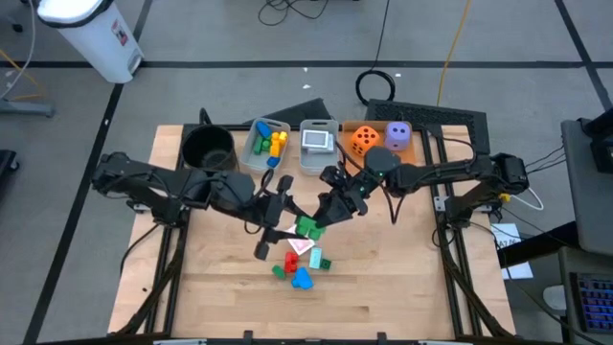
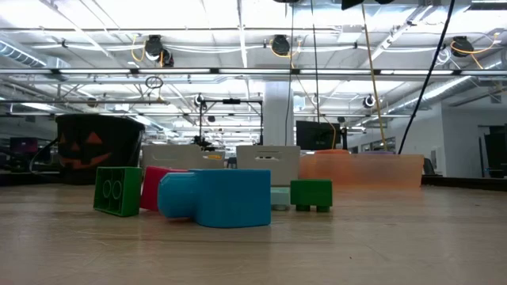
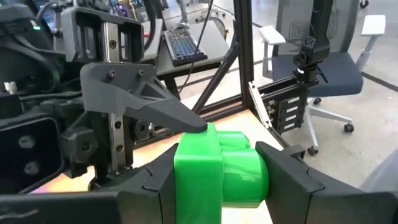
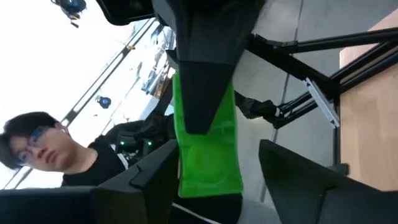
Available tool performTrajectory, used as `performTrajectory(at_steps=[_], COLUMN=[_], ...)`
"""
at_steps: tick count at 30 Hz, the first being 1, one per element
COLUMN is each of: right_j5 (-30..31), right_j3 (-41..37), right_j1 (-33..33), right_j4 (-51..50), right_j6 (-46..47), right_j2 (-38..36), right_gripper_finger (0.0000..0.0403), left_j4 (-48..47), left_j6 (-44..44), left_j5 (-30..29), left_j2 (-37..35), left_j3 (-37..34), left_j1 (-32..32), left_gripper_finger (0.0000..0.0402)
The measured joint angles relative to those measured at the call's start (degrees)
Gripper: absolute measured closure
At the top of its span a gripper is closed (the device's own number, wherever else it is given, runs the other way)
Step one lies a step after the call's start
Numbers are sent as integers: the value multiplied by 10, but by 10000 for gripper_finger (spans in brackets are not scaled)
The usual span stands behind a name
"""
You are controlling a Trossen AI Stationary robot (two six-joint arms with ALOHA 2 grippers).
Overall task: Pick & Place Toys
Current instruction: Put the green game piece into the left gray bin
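Note:
A green block [image 1: 308, 227] hangs above the table's middle between both grippers. My left gripper [image 1: 293, 226] comes from the table's left and is shut on it [image 3: 217, 177]. My right gripper [image 1: 323, 218] comes from the right and is open, its fingers standing on either side of the same block [image 4: 208, 143]. Below, on the table, lie red, green, teal and blue blocks [image 1: 299, 266] and a card [image 1: 301, 245]. In the low view they show as a blue block [image 2: 218, 198], two green ones, a red one and a teal one. That view shows neither gripper. My left gripper pinches the green block's two opposite sides [image 3: 180, 186] between its two fingers [image 3: 292, 180]. It comes nearly level from the table's left. The block is lifted clear of the table. My right gripper has one fingertip [image 3: 186, 121] at the block's upper face. Whether it touches, I cannot tell.
Along the far edge stand a black pot [image 1: 209, 149], a clear bin [image 1: 251, 153] with blue, yellow and green blocks, a second clear bin [image 1: 318, 144], and an orange tray [image 1: 378, 126] with an orange die [image 1: 364, 140] and a purple die [image 1: 397, 135]. The strip along the table's near edge is bare wood.

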Motion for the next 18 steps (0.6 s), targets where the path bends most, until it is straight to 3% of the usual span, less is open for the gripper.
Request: performTrajectory(at_steps=[9, 18], right_j5=[-17, -32], right_j3=[-1, -1], right_j1=[-40, -96], right_j4=[13, 11], right_j6=[19, 4], right_j2=[-6, -23], right_gripper_finger=[132, 130], left_j4=[-24, -18], left_j6=[-61, -103], left_j5=[15, 15], left_j2=[-4, -30], left_j3=[12, 12], left_j1=[11, 22], left_gripper_finger=[227, 227])
